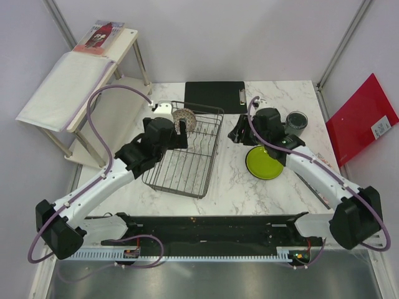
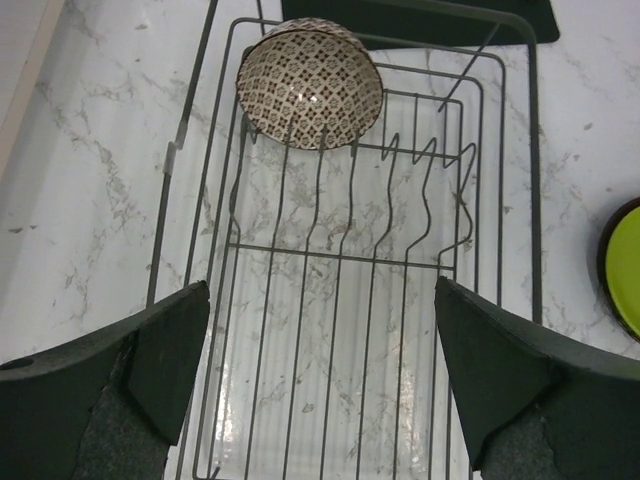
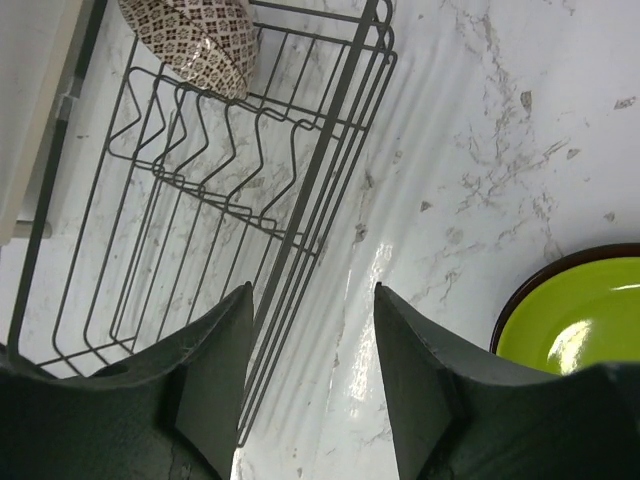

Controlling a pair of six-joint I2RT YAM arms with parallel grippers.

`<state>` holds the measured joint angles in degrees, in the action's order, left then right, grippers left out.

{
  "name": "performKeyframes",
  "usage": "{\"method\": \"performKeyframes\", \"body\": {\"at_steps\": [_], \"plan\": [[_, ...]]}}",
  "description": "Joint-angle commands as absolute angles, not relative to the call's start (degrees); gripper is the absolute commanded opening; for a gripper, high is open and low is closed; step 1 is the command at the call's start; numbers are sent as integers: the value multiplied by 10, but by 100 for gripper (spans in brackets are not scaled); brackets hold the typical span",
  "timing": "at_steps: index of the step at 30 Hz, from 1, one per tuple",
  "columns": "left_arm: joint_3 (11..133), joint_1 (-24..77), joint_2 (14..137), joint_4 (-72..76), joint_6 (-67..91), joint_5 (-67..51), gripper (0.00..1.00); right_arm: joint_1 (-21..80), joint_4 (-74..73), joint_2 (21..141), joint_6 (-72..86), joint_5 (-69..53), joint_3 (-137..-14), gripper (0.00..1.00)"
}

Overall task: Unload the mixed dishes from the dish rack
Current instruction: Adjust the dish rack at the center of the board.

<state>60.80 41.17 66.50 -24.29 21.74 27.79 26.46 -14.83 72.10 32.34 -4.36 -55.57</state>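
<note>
The dish rack (image 1: 198, 163), a dark wire basket, lies mid-table. A round bowl (image 1: 184, 119) with a brown-and-white pattern stands on edge at its far end, and shows in the left wrist view (image 2: 310, 85) and the right wrist view (image 3: 195, 35). My left gripper (image 1: 181, 134) is open and empty over the rack's wire bottom (image 2: 320, 285), short of the bowl. My right gripper (image 1: 237, 132) is open and empty over the marble just right of the rack's rim (image 3: 313, 290). A lime-green plate (image 1: 264, 162) with a dark rim and a dark mug (image 1: 296, 122) sit on the table to the right. I see no clear glass.
A black clipboard (image 1: 215, 96) lies behind the rack. A red folder (image 1: 361, 118) leans at the right edge. A white shelf unit (image 1: 75, 87) stands off the table's left side. The lime plate's edge shows in both wrist views (image 2: 625, 265) (image 3: 570, 320).
</note>
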Motion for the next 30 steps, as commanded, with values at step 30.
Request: {"method": "performKeyframes", "body": {"at_steps": [30], "plan": [[490,372,635,-267,302,198,99,271,-192,1101,320,-7,-856,59]]}}
